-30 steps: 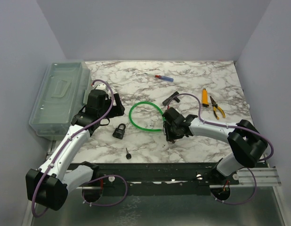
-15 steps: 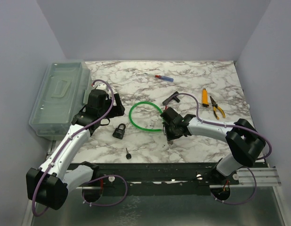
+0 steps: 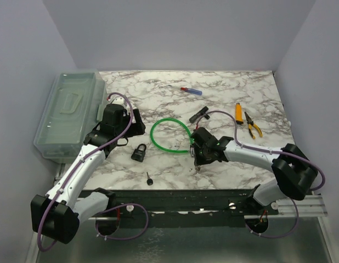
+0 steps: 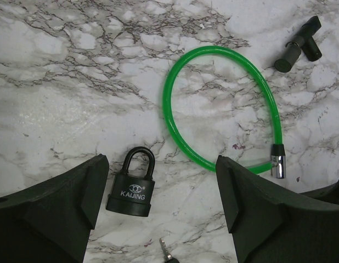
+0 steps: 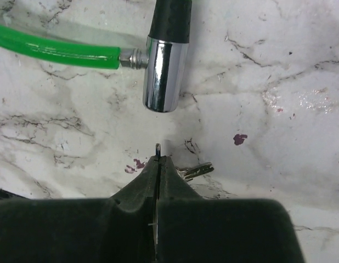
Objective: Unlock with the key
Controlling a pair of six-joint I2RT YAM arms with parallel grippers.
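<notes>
Metal of a key (image 5: 157,147) pokes out as a thin tip from the right tool (image 5: 158,160), whose fingers are pressed together on it, low over the table (image 3: 175,98). A second key (image 5: 196,171) sticks out sideways just beside the fingers. The chrome end (image 5: 161,74) of the green cable lock (image 3: 161,131) lies just beside the tip, not touching. Left of the cable loop, the left tool (image 4: 161,183) hangs with fingers wide apart, gripping nothing. A black padlock (image 4: 131,189) lies flat beneath it, and a dark-headed key (image 3: 150,179) lies nearer.
</notes>
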